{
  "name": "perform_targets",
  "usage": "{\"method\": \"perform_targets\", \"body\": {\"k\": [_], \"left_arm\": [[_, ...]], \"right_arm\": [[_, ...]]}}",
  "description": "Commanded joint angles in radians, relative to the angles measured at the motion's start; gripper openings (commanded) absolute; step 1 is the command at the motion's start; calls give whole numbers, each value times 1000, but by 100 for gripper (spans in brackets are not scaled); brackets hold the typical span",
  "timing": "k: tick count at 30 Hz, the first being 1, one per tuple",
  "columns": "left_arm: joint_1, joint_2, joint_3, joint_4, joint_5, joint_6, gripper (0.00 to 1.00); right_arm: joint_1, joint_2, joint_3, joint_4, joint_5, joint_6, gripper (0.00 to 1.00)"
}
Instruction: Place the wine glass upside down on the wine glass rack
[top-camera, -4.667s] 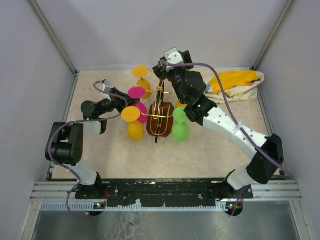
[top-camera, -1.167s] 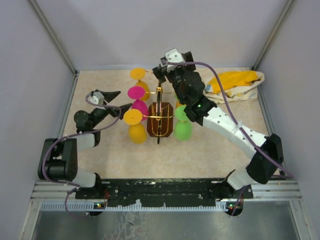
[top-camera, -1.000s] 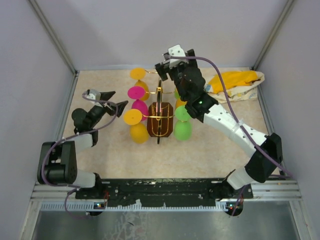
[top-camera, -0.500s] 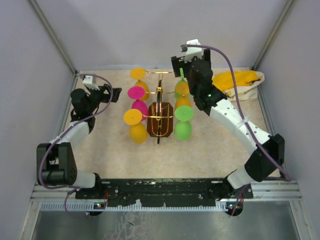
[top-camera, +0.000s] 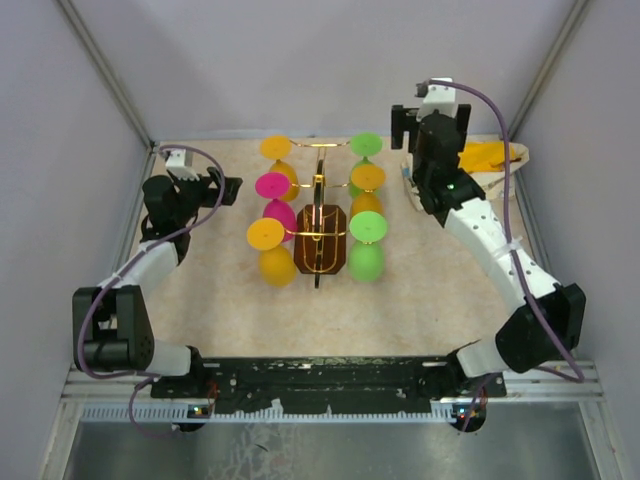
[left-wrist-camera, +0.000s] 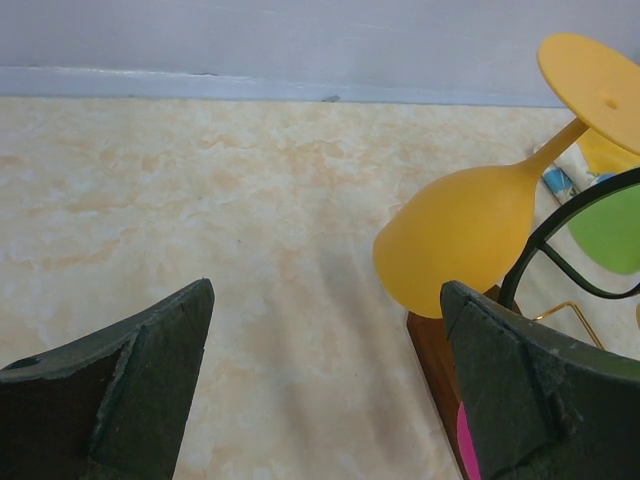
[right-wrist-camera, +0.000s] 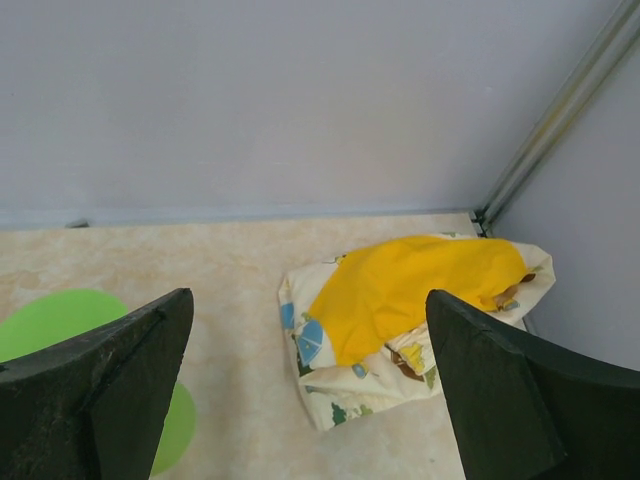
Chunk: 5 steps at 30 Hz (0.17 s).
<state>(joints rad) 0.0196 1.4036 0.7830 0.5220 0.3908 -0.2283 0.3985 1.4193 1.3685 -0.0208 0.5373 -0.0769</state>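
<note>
Your left gripper (left-wrist-camera: 325, 292) sits at the far left of the beige mottled tabletop (top-camera: 210, 300). Its jaws are spread wide with nothing between them, and it is aimed toward the rack but well apart from it. Next come three plastic glasses hanging upside down, feet up, in a column: the back yellow-orange wine glass (top-camera: 280, 147), the magenta wine glass (top-camera: 272, 185) in the middle, and the front yellow-orange wine glass (top-camera: 265, 232) nearest you. At the centre of the table stands the wine glass rack (top-camera: 320, 243), a thin gold wire stand with a central post on a dark brown octagonal wooden base. Its right side carries a matching column, also inverted: the back green wine glass (top-camera: 366, 143), the orange wine glass (top-camera: 368, 177), and the front green wine glass (top-camera: 366, 260). You cannot tell from these views whether the bowls touch the table. Further right, your right gripper (right-wrist-camera: 308, 297) is held up near the back wall, clear of the rack, with its jaws fully parted and empty. Just beside it lies a crumpled yellow and cream patterned cloth bundle (top-camera: 485, 160) in the far right corner.
</note>
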Motion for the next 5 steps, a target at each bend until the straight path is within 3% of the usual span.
{"method": "perform_targets", "body": {"k": [1,5], "left_arm": [[4,-34,29,1,1,-4,100],[5,-41,17,9,-35,-14,100]], "right_arm": [[-1,-46,7,27,5,13,99],[-1,-46,8,31,0,16,99]]}}
